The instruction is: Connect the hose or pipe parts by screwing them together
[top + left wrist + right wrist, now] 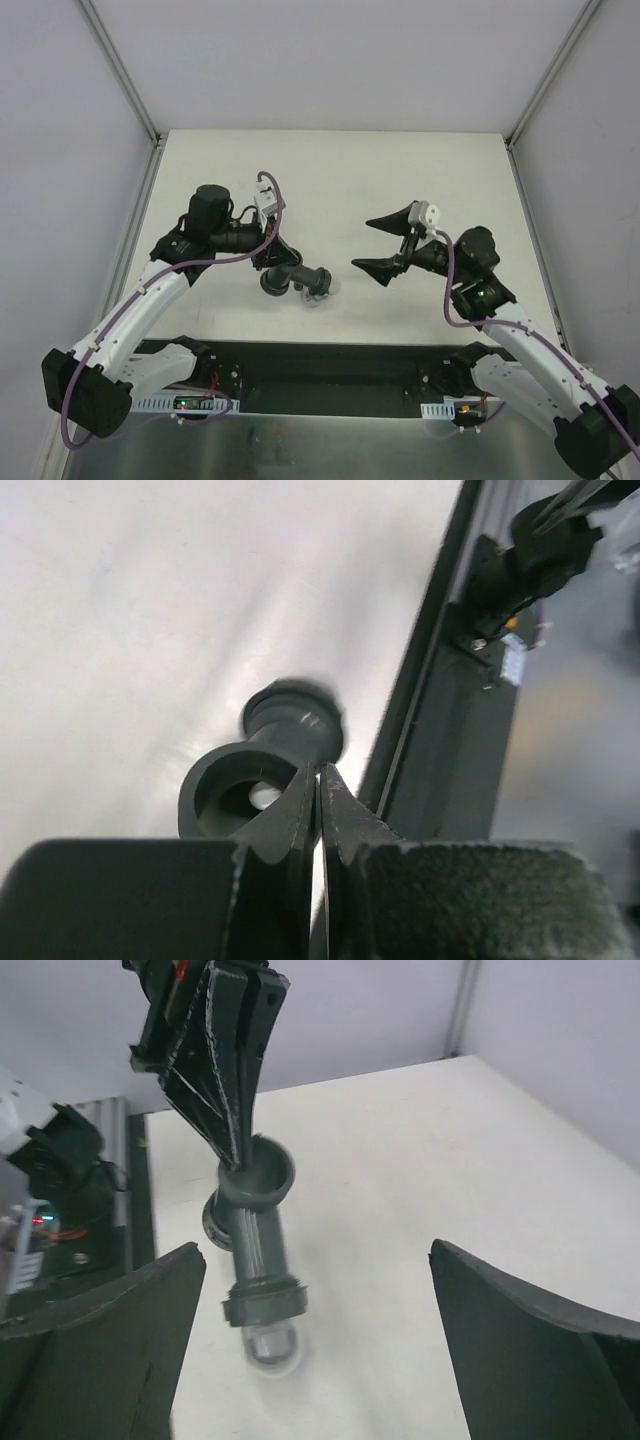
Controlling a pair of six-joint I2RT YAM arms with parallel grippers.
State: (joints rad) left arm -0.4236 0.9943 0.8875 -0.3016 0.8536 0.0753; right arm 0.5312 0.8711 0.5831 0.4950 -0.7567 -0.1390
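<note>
A white bench [330, 180] sits between pale grey walls [330, 60] (plain panels, evenly lit), metal posts [124, 75] rising at its far corners, a black rail [320, 378] along its near edge.

Blurred clear connector [268, 1345] below fitting [258, 1250]

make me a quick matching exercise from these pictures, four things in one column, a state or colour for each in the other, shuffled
1 left tool
2 right tool
3 pipe fitting
4 small connector

a clear, at the fitting's end
b dark grey
c wide open, holding nothing
d shut on the fitting's rim

Pairs: 1-d, 2-c, 3-b, 4-a
</note>
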